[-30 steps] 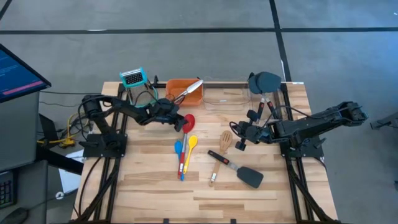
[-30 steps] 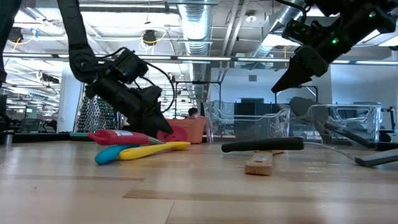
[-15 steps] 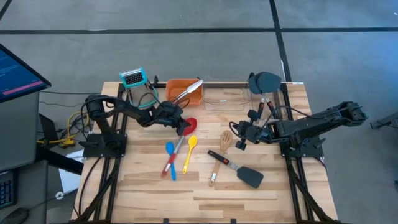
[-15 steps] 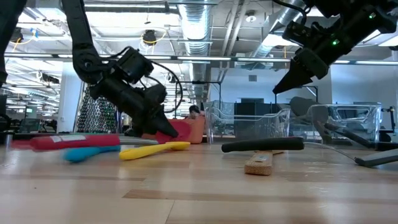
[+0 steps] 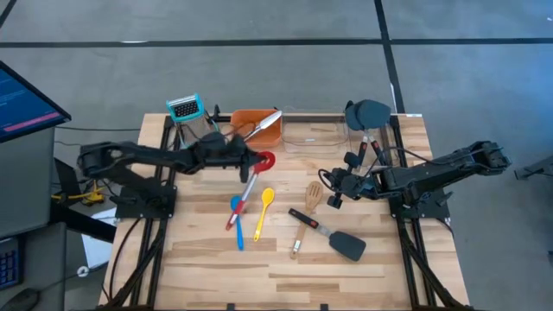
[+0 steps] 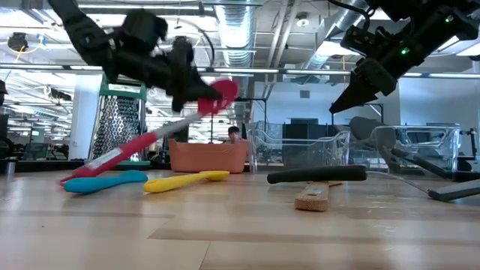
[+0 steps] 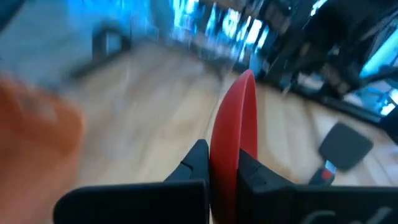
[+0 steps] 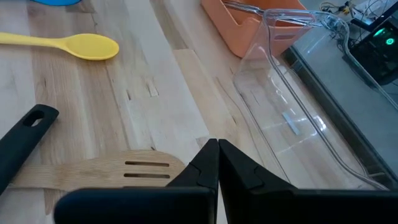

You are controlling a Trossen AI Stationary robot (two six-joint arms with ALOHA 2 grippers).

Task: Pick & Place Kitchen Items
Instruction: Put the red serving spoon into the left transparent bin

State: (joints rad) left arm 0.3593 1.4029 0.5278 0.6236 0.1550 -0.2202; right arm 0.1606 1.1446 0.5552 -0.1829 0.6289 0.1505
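The red spoon (image 5: 251, 175) is clamped at its bowl by the left gripper (image 5: 249, 161), handle slanting down toward the near-left, just near of the orange tray (image 5: 243, 122); the waiting right gripper (image 5: 328, 186) is seen with fingers together.

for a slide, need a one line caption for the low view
Left gripper lifts the red spoon by its bowl above the blue spoon and yellow spoon; right gripper waits, shut.
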